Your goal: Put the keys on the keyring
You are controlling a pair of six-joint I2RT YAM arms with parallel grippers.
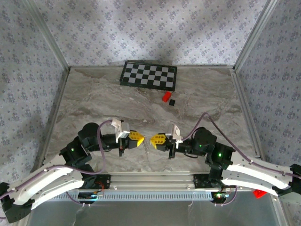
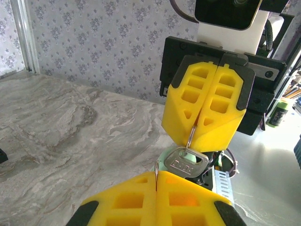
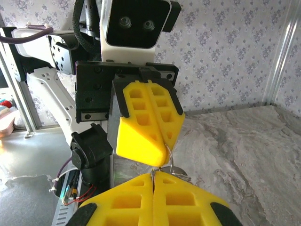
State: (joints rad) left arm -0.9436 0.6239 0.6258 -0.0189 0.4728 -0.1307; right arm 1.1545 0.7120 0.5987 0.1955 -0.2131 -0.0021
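left jaws pinch the keyring (image 2: 191, 135), right jaws the key's small ring — key (image 2: 186, 163) stamp unreadable

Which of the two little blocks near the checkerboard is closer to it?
The red block, just off the checkerboard's near right corner. The black cube sits beside it, slightly farther from the board.

Checkerboard (image 1: 149, 76), red block (image 1: 166, 96) (black cube (image 1: 172, 101) beside).

The grey marbled table (image 1: 94, 103) carries a checkerboard (image 1: 149, 75) lying flat at far centre. Just near-right of it lie a red block (image 1: 166, 96) and a black cube (image 1: 172, 101), close together and possibly touching.
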